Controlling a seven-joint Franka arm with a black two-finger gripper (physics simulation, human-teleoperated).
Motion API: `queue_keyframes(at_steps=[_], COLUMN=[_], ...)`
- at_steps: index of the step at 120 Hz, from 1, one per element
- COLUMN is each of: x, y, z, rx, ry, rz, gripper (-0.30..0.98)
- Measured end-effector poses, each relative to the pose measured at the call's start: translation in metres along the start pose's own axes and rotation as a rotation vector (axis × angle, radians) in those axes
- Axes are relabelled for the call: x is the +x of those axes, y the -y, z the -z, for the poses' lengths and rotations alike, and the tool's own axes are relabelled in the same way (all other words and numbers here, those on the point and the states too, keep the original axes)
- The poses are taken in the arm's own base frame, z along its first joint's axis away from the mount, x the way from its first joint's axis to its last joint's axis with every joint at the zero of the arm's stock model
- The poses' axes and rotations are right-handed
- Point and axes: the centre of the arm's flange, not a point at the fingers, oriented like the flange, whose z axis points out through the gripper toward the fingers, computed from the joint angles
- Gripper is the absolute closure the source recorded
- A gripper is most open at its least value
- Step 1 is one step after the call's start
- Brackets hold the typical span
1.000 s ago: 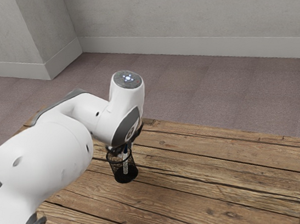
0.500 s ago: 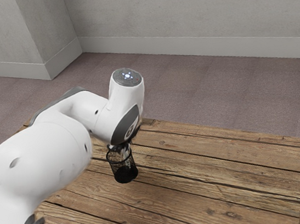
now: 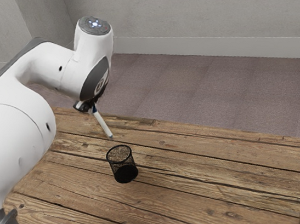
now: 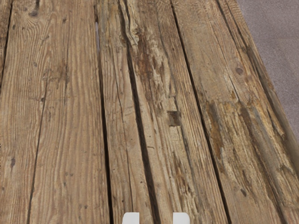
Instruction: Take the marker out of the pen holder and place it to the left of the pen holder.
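Note:
In the exterior view the gripper (image 3: 90,107) is raised above the table, up and to the exterior view's left of the pen holder. It is shut on the upper part of the marker (image 3: 103,124), a white stick with a dark blue part near the grip, hanging tilted with its lower end free in the air. The black mesh pen holder (image 3: 122,164) stands upright on the table, and the marker is outside it. The contact between fingers and marker is partly hidden by the hand. In the wrist view two pale fingertips of the gripper (image 4: 156,218) appear, standing apart.
The wooden plank table (image 3: 213,170) extends around the pen holder, with its far edge behind the hand. Beyond lie the carpet and a grey wall. In the wrist view, planks (image 4: 70,116) lie under the hand, with a table edge beside the carpet.
My hand has risen and moved toward the exterior view's left, away from the pen holder. The marker has come out of the holder with it. The holder has stayed put.

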Motion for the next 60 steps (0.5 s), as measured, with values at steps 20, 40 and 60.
queue_keyframes(at_steps=[20,40,60], x=[0.031,0.098,0.084], y=[-0.031,-0.044,-0.051], z=[-0.047,-0.117,-0.155], rx=[0.071,0.128,0.195], ry=[-0.058,-0.104,-0.383], rz=[0.005,0.063,-0.062], gripper=[0.79,0.79,0.79])
